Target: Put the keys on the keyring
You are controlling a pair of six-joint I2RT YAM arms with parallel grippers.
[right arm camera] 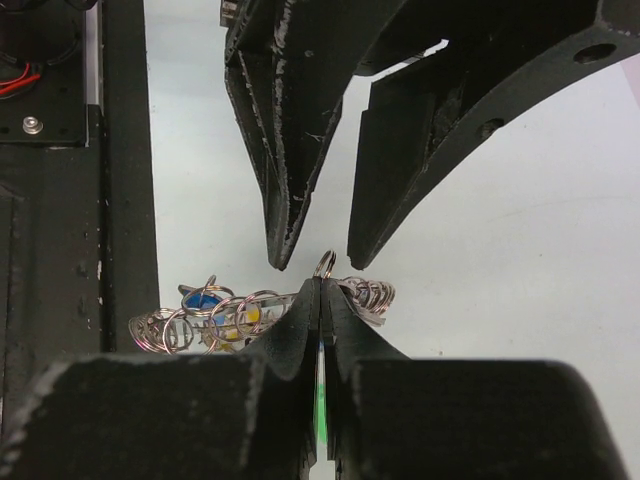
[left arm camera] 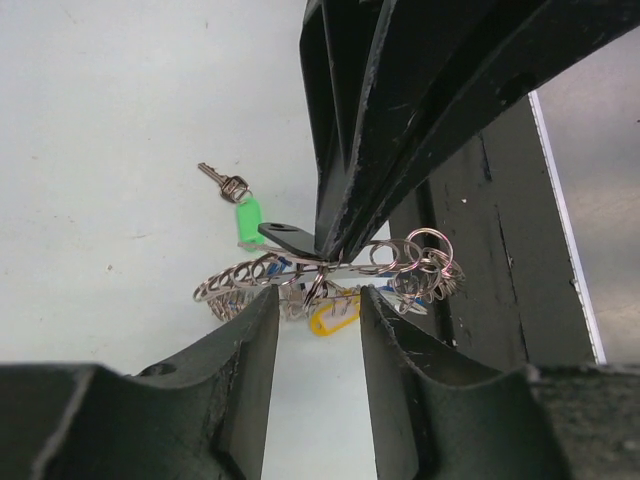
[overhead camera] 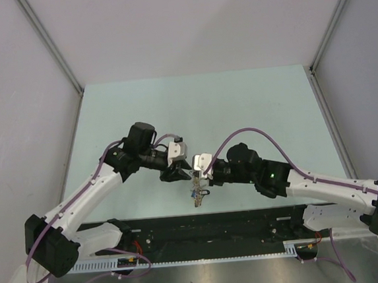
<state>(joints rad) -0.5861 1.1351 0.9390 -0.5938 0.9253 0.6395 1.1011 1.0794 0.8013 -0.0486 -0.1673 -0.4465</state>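
The keyring [left arm camera: 240, 275] hangs edge-on well above the table, its rim lined with small wire loops. My right gripper [right arm camera: 322, 287] is shut on its rim, reaching down from above in the left wrist view. A green-headed key [left arm camera: 248, 220] sticks out behind the ring; a yellow head [left arm camera: 335, 312] and a blue head [right arm camera: 200, 298] dangle from it. My left gripper [left arm camera: 318, 298] is open, facing the ring. In the right wrist view its fingertips [right arm camera: 283, 250] stand either side of one small upright loop [right arm camera: 324, 264] without touching it. From above, both grippers meet over the ring [overhead camera: 198, 193].
The pale green table [overhead camera: 193, 108] stretches away behind the arms, with white walls on three sides. A black base strip [overhead camera: 249, 219] runs along the near edge, well below the hanging ring [left arm camera: 500, 260].
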